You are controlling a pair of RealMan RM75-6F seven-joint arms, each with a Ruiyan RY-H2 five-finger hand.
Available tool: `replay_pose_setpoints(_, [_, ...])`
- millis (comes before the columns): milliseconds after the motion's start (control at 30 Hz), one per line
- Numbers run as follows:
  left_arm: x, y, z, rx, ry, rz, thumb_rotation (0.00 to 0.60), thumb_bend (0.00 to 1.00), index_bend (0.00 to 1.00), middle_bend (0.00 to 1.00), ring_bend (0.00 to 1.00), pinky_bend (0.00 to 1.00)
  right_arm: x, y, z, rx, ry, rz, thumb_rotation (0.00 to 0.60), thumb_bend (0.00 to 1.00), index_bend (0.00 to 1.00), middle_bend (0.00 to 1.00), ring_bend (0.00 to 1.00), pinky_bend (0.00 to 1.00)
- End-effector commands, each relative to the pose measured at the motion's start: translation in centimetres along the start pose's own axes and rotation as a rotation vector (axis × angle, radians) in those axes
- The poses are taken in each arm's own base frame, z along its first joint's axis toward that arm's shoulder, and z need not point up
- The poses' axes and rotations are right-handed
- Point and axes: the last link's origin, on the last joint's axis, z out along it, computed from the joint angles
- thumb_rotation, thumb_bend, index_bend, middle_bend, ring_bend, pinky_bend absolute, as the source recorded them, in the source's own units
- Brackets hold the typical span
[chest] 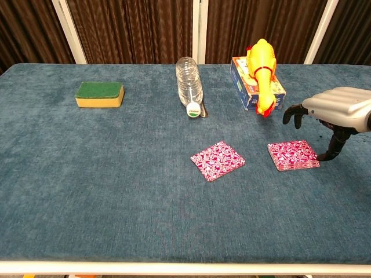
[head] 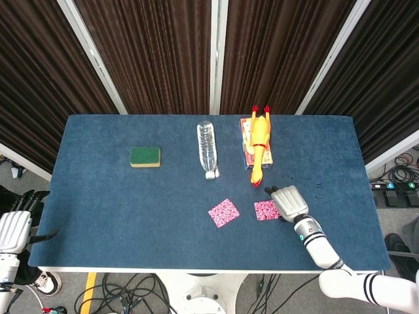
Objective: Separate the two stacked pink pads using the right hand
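Observation:
Two pink patterned pads lie flat and apart on the blue table. One pad (head: 224, 212) (chest: 218, 160) is near the table's middle. The other pad (head: 266, 210) (chest: 293, 155) lies to its right. My right hand (head: 289, 202) (chest: 334, 110) hovers just right of that second pad, fingers apart, holding nothing; its thumb points down close to the pad's right edge. My left hand (head: 13, 229) is off the table at the lower left edge of the head view, and how its fingers stand is unclear.
A green-and-yellow sponge (head: 145, 156) (chest: 99, 94) lies at the left. A clear plastic bottle (head: 207, 148) (chest: 189, 87) lies on its side behind the pads. A yellow rubber chicken (head: 259, 142) (chest: 262, 72) rests on a box (chest: 246, 86) at the back right.

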Motion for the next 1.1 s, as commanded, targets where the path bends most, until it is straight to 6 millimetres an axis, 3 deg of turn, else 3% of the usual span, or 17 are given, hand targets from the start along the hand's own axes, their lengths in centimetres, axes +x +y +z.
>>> replay_pose_setpoints(33, [0.0,-0.1,0.0,0.002,0.000,-0.001,0.600,0.03,0.16,0.15,0.08,0.18,-0.3,-0.3,0.1,0.013,-0.006,-0.007,0.600,0.04,0.24,0.29,0.83,0.94])
replay_pose_setpoints(300, [-0.1,-0.2,0.0,0.005,-0.002,-0.003,0.600,0.03,0.16,0.15,0.08,0.18,-1.2,-0.7,0.3,0.018,-0.031,-0.033,0.600,0.04,0.30,0.31,0.83,0.94])
replay_pose_setpoints(1100, [-0.3,-0.7,-0.2,0.013,-0.004,-0.008,0.600,0.03,0.16,0.15,0.08,0.18,-1.3,-2.2,1.5,0.036,-0.017,-0.038,0.600,0.06,0.35,0.34,0.83,0.94])
